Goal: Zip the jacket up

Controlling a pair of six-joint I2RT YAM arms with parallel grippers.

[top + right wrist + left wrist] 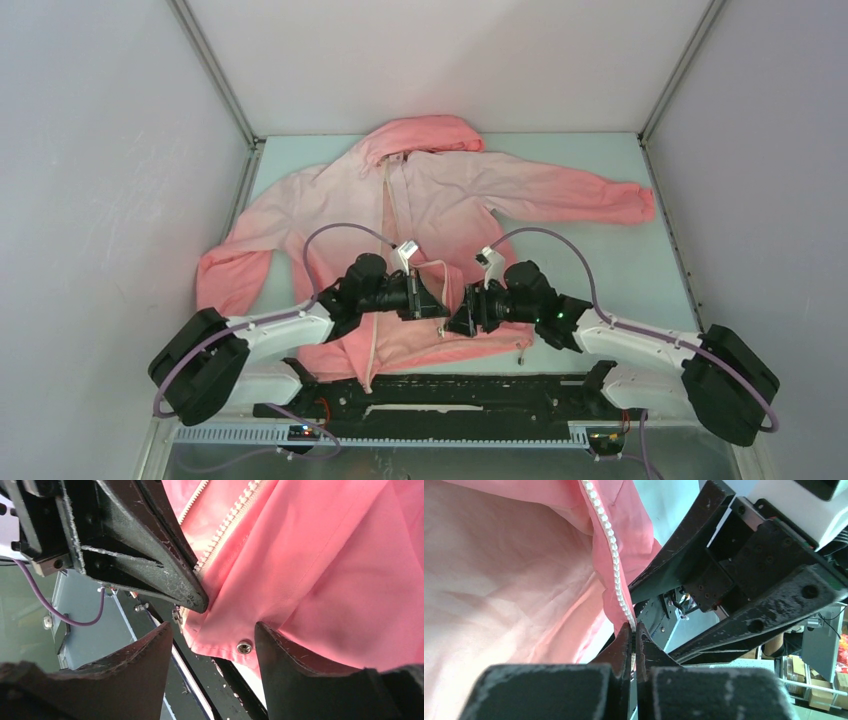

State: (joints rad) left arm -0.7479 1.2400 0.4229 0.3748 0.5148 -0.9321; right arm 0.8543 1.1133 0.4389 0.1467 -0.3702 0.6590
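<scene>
The pink jacket [450,195] lies flat on the table, hood at the far end, hem near my arms, its front open. My left gripper [438,305] is shut on the bottom end of one whitish zipper row [611,545] at the hem; in the left wrist view the fingertips [630,632] pinch the zipper tape. My right gripper [460,322] faces it, open. In the right wrist view its fingers [150,650] straddle the lifted hem corner, which carries a metal snap [244,647], without touching it. The zipper slider is visible by the left fingertips.
A black frame bar [450,390] runs along the table's near edge under the hem. White enclosure walls stand left, right and behind. Purple cables [340,230] arc over the jacket from both wrists. The left sleeve [232,275] folds back near the left wall.
</scene>
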